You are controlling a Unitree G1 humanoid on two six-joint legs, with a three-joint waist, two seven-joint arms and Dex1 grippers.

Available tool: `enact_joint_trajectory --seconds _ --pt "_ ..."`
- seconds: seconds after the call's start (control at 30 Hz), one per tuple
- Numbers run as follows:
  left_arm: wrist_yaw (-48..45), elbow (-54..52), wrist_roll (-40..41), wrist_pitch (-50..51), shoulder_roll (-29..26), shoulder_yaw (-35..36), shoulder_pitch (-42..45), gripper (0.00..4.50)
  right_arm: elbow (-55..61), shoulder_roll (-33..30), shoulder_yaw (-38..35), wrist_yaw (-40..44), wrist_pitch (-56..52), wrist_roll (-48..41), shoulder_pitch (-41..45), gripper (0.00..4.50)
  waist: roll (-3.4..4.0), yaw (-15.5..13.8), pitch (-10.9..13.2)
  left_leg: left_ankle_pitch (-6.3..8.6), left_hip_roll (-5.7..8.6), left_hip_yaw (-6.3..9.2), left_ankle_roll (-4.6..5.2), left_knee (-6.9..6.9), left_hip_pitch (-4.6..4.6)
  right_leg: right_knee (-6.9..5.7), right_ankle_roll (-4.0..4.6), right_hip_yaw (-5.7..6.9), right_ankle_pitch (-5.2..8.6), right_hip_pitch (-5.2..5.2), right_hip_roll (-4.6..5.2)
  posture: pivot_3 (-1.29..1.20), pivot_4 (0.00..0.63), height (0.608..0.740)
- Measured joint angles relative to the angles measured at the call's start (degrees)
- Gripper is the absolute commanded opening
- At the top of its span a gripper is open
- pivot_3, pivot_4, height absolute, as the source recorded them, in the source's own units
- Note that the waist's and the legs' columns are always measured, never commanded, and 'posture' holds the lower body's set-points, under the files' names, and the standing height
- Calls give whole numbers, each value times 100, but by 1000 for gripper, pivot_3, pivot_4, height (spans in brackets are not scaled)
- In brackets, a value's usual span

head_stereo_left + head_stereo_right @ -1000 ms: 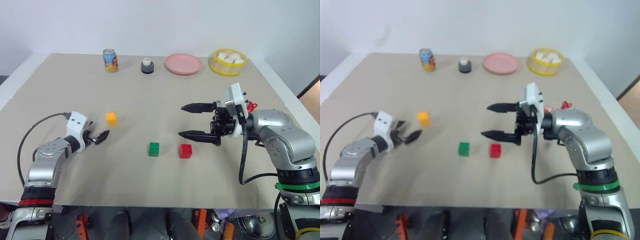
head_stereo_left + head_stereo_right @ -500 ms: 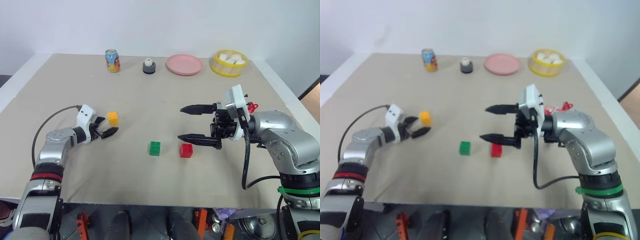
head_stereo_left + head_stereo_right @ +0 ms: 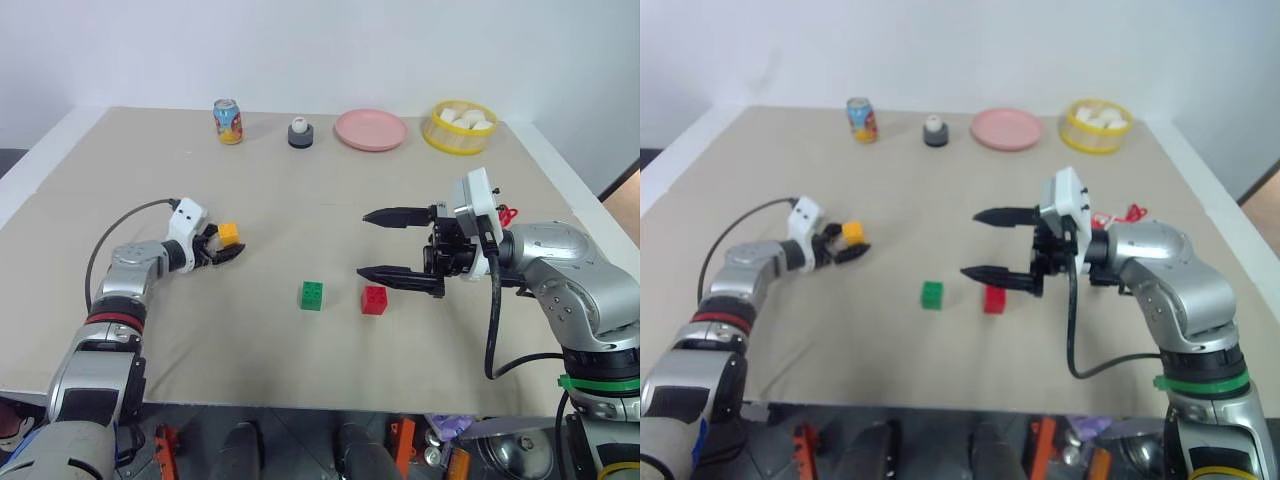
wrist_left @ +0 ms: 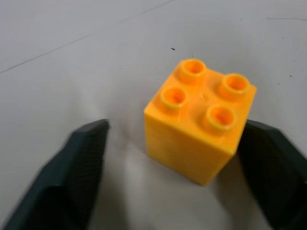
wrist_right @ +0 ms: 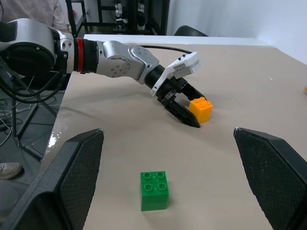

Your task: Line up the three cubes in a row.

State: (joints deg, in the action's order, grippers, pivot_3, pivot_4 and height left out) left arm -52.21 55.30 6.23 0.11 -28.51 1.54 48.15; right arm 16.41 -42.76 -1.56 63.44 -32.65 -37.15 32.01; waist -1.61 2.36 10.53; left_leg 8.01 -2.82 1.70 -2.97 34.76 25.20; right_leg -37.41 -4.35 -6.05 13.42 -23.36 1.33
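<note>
Print on the small can [image 3: 228, 121] at the far bench [image 3: 300, 180] edge too small to read. Left pincer [image 3: 226, 246] astride the yellow-orange cube [image 4: 201, 120], fingers [image 4: 72, 177] partly parted, one apart from it, contact on the other side unclear. Right pincer [image 3: 385, 245] spread wide, holding nothing, just beside the red cube [image 3: 374, 300]; green cube [image 3: 311, 295] near it.

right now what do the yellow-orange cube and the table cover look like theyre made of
The yellow-orange cube looks like moulded hard plastic with a glossy finish: light glints on its four round studs and its edges are crisp. The table cover looks like a beige sheet, perhaps paper or vinyl; it shows some shine near its edge, and faint creases.
</note>
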Motion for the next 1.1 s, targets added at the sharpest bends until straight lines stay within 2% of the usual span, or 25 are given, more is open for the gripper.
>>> enact_joint_trajectory --seconds 0.13,0.2,0.23,0.47,0.67,0.8,0.97,1.1 --pt "-52 18 -8 -41 -10 35 -3 1665 0 -12 -1 0 1 5 -10 4500 0 9 0 0 0 1 0 -11 0 0 -3 0 7 -2 -1 0 150 740" --pt "-76 18 -3 -51 -5 53 -8 1602 -1 -13 -1 2 4 10 -9 4500 0 9 0 0 0 1 0 -12 0 0 -6 0 8 -2 -1 0 150 740" --pt "-75 17 -4 -54 -6 55 -11 1355 -3 -13 -1 3 5 15 -9 4500 0 10 0 1 0 1 0 -13 0 0 -7 0 8 -2 -1 0 150 740" --pt "-259 -519 85 -40 -10 76 -354 1367 -102 -10 9 42 26 50 45 4500 0 23 0 1 0 0 -1 -17 0 1 -3 -1 11 -3 -1 0 150 740" --pt "-1651 -2149 405 -293 -223 -201 -1355 1367 -162 -9 28 94 39 94 75 4500 0 26 0 3 -5 0 -4 -34 2 1 0 0 9 -14 -3 0 150 740" --pt "-2529 -2869 555 -517 -400 -458 -1779 1367 -191 -13 29 133 36 94 78 4500 0 27 0 3 -6 0 -4 -32 0 0 18 2 26 -13 -3 0 150 740" --pt "-3041 -2925 539 -908 -426 -737 -1858 1367 -163 -62 25 143 2 64 74 4500 0 27 0 3 -6 -3 -4 -22 0 0 18 1 21 -11 -1 0 150 740" --pt "-3243 -2468 531 -1106 -389 -834 -1608 1367 -44 -169 -75 137 -69 0 22 4500 0 25 0 3 -7 -2 -3 -22 -1 0 18 2 21 -12 -2 0 150 740"
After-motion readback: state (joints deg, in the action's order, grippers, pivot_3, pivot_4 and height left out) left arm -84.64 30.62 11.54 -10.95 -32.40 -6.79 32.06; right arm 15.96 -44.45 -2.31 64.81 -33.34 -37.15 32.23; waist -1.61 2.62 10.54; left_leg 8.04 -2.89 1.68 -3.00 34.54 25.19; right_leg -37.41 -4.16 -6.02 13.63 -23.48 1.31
